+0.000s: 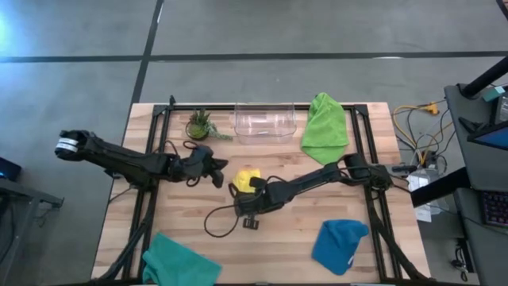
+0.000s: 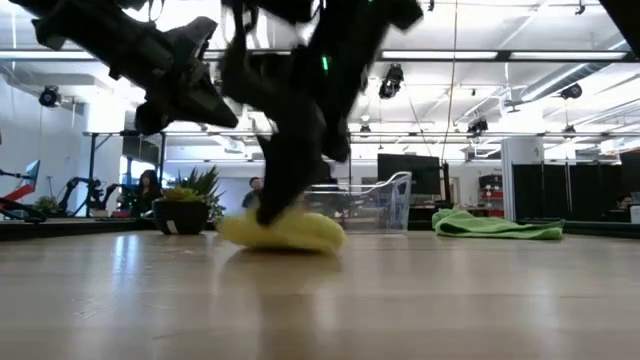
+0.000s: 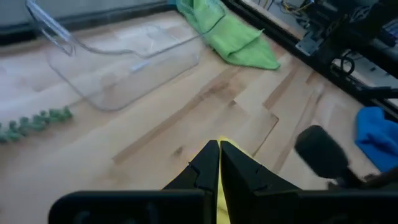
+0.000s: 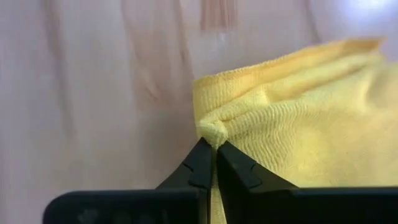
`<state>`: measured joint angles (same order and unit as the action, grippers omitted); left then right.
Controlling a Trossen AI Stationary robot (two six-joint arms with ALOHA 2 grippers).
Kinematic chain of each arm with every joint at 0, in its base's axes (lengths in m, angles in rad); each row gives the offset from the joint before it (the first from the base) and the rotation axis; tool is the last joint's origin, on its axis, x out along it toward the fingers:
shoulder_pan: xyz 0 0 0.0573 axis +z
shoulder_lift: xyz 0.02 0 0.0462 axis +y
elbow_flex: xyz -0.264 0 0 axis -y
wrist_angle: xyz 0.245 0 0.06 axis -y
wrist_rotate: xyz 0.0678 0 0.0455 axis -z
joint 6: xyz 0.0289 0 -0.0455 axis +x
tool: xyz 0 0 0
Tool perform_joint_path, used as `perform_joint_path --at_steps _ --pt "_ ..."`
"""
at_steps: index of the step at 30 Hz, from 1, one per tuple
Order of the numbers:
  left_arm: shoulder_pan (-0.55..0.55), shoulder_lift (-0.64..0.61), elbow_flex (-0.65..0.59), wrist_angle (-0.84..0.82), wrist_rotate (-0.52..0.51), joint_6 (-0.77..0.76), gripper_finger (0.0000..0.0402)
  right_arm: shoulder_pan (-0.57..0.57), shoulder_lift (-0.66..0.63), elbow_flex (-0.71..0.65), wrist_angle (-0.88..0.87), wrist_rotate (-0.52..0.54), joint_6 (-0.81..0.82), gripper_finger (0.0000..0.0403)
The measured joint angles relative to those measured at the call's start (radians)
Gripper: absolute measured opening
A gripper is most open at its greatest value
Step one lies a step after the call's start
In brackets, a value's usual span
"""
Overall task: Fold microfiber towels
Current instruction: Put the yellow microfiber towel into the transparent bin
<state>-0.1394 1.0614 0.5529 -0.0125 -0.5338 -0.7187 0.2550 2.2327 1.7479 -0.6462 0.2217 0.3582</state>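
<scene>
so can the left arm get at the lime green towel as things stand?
Probably not easily. The lime green towel lies at the table's far right corner, beyond the clear bin, while the left pincer sits mid-table by the yellow towel. A long stretch.

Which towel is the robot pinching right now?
The yellow towel in the middle of the table. The right gripper is shut on its edge. The lime green towel, blue towel and teal towel lie apart, untouched.

Grey concrete floor (image 1: 71,32) surrounds the wood table (image 1: 302,230); bright ceiling lights (image 2: 500,55) glare overhead (a dark monitor (image 2: 408,172) stands behind).
</scene>
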Motion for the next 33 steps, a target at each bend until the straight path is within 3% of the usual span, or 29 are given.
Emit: perform_joint_path --at_steps 16,33 --pt "0.000 -0.174 -0.001 -0.158 0.000 0.055 0.0000 -0.027 -0.050 0.230 -0.229 0.007 -0.028 0.0009" --pt "0.000 -0.324 -0.001 -0.163 0.032 0.106 0.0000 -0.186 -0.051 0.524 -0.458 0.017 -0.188 0.0008"
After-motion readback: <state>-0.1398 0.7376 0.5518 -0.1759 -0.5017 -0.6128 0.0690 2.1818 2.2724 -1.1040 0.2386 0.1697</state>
